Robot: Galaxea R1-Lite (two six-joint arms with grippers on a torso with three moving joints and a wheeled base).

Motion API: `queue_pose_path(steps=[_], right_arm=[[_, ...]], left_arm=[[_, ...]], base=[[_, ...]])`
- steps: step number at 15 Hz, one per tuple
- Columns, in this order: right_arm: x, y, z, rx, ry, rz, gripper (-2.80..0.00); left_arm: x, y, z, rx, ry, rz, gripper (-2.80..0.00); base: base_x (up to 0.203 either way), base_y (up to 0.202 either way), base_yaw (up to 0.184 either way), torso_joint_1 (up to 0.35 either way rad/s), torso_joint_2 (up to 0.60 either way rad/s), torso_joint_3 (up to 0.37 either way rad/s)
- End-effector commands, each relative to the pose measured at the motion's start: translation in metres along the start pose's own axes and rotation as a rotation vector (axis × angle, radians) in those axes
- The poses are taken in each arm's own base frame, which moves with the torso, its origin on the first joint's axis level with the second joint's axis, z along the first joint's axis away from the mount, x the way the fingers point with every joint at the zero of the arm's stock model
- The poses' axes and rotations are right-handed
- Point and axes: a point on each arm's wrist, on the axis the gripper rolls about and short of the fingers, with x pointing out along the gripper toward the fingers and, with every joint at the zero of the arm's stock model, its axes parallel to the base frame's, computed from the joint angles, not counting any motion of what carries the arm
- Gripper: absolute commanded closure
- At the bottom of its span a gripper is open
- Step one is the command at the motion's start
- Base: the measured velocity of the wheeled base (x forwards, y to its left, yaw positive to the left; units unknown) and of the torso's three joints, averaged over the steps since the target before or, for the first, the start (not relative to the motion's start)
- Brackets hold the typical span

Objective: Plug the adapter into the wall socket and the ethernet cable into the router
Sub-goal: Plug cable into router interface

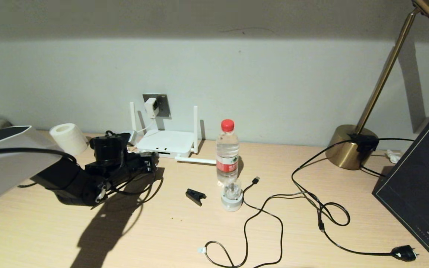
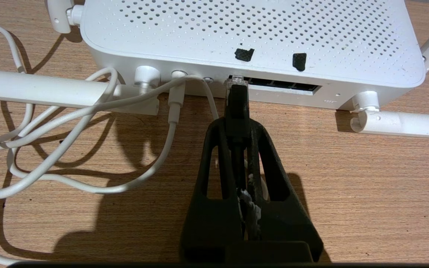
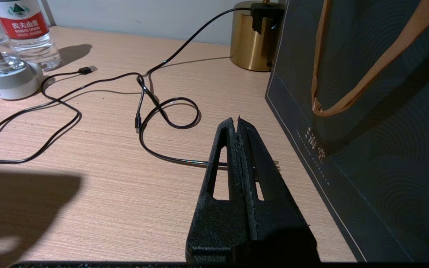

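- While the left end effector point(image 2: 237, 123) pinches the ethernet cable point(image 2: 237, 108) just behind its clear-tipped plug, that plug sits directly ahead of the fingertips, at or in the end port of the router point(image 2: 251, 33); how fully it is seated cannot be told.
- Ethernet cable: light, limp along its length, stiff only at the moulded plug body. Judged best held where it is now, on the black boot, so the push runs straight into the port. The clear tip and its latch look brittle; sideways levering is the risk.
- Router: flat, light, hard plastic shell resting on the surface point(image 2: 348, 186); unlikely to slide far under a push, since the wall is right behind it.
- Adapter point(image 1: 151, 107): small rigid white cube, beyond the left end effector and above the router, already seated in the wall socket point(image 1: 162, 106); its thin white cord is soft and loops beside the fingers.
- Right end effector point(image 3: 238, 124): fingers pressed together on nothing, parked above the surface, with a dark bag point(image 3: 367, 130) close alongside.
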Motion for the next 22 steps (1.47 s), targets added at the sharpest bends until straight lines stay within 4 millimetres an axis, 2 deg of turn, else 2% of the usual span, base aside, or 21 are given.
queue_pose_path(steps=[1, 14, 22], right_arm=[[0.002, 0.000, -0.010, 0.000, 0.034, 0.002, 0.00], [0.002, 0.000, -0.010, 0.000, 0.035, 0.002, 0.00], [0.002, 0.000, -0.009, 0.000, 0.034, 0.002, 0.00]], left_arm=[[0.003, 0.000, -0.002, 0.000, -0.001, -0.002, 0.00], [0.009, 0.000, 0.000, 0.001, -0.012, -0.002, 0.00], [0.010, -0.010, -0.002, 0.008, -0.006, -0.022, 0.00]], base=[[0.000, 0.000, 0.000, 0.000, 0.00, 0.000], [0.000, 0.000, 0.000, 0.000, 0.00, 0.000], [0.000, 0.000, 0.000, 0.000, 0.00, 0.000]])
